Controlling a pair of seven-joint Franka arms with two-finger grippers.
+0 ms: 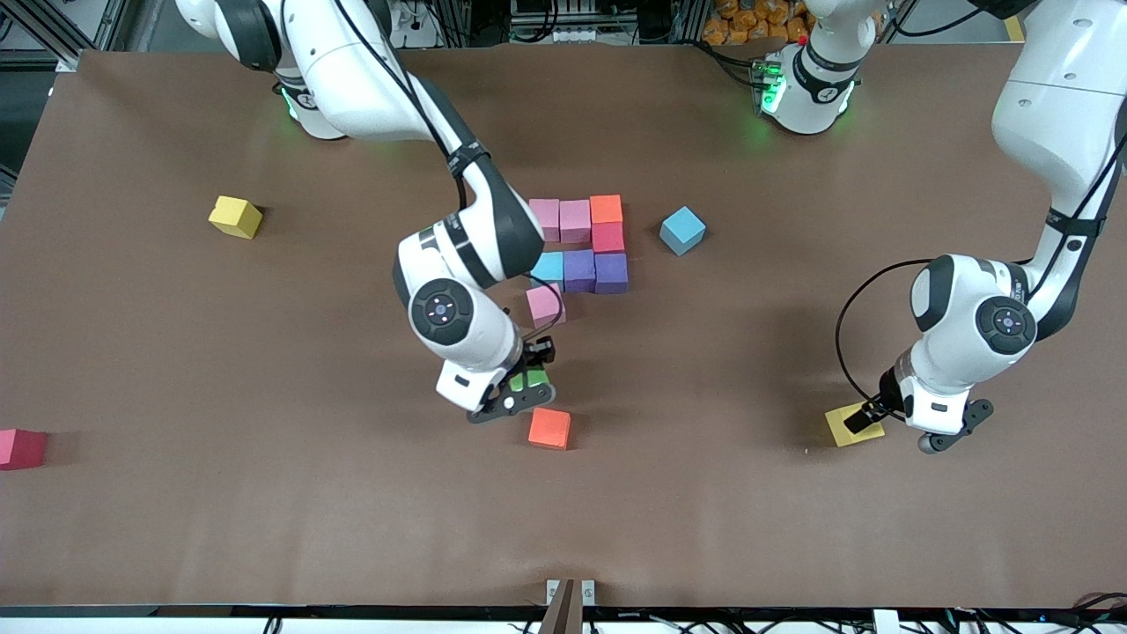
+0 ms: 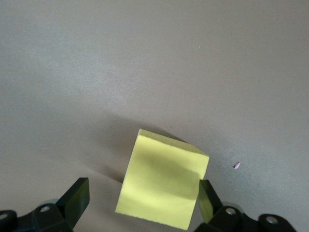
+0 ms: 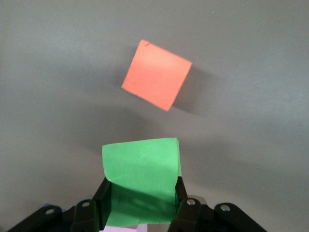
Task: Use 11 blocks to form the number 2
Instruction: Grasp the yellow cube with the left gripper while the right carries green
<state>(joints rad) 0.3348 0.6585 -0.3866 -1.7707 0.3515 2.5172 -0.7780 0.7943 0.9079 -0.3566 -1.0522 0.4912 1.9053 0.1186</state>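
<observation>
The right pincer (image 1: 526,387) is clenched on a green block (image 3: 140,176), holding it up over the tabletop (image 1: 264,511), above an orange block (image 1: 549,428) lying alone. The left pincer (image 1: 889,421), fingers spread wide, straddles a yellow block (image 2: 163,186) at the left arm's end. The unfinished number 2 (image 1: 583,245) sits mid-table, with a pink block (image 1: 545,305) at its nearer corner.

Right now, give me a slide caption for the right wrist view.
Right gripper holds a green block above the table, with an orange block lying loose below.
</observation>
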